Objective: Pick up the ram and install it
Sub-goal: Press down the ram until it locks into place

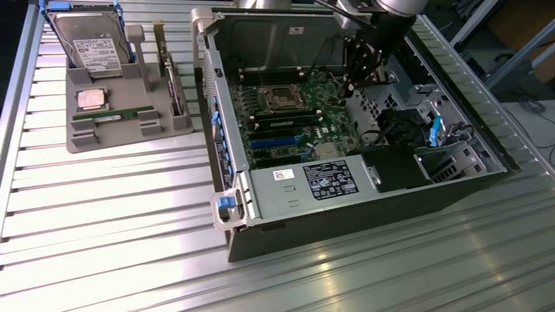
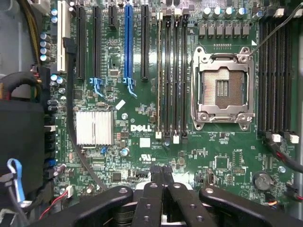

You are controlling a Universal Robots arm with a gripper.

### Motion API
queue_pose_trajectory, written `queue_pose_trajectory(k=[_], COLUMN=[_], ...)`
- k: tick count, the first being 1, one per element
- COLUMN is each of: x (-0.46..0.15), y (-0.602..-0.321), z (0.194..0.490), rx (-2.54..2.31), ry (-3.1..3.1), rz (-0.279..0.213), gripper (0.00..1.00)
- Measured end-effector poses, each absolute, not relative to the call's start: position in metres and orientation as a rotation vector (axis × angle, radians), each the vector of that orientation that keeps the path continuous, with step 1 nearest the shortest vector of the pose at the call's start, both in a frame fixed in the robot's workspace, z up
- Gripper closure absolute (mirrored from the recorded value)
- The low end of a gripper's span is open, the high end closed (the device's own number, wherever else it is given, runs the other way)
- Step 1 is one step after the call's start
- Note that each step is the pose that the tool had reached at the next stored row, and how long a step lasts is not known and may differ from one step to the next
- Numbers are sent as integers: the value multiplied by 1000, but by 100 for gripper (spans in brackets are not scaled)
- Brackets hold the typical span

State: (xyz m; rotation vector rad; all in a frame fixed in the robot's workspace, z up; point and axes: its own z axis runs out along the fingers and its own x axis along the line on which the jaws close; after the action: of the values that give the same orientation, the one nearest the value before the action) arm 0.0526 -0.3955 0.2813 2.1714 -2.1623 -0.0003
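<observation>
Hovering over the open computer case (image 1: 347, 130) at frame centre, the gripper (image 2: 162, 172) hangs above the green motherboard (image 2: 156, 142), fingers pressed together, holding nothing. At upper left, a grey tray (image 1: 130, 133) carries the ram (image 1: 117, 116), lying flat beside the hard drive (image 1: 91, 45).

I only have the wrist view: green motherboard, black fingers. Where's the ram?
Observer: A long, thin green ram stick lies flat in the grey holder tray, on the exterior view's left of the open computer case.
Operator: What else is in it?
Observer: A large grey hard drive with a white label, and a square silver CPU chip beside the stick.
Operator: And my gripper?
Observer: The gripper hangs inside the case, apart from that tray.
</observation>
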Motion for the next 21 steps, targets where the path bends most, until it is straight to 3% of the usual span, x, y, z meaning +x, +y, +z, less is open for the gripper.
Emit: queue_pose_trajectory(k=[6, 21], x=[53, 53], y=[-395, -395], z=[314, 316], rx=[2173, 2046], ry=[-2164, -2285], rz=[-4, -10], gripper=[89, 89])
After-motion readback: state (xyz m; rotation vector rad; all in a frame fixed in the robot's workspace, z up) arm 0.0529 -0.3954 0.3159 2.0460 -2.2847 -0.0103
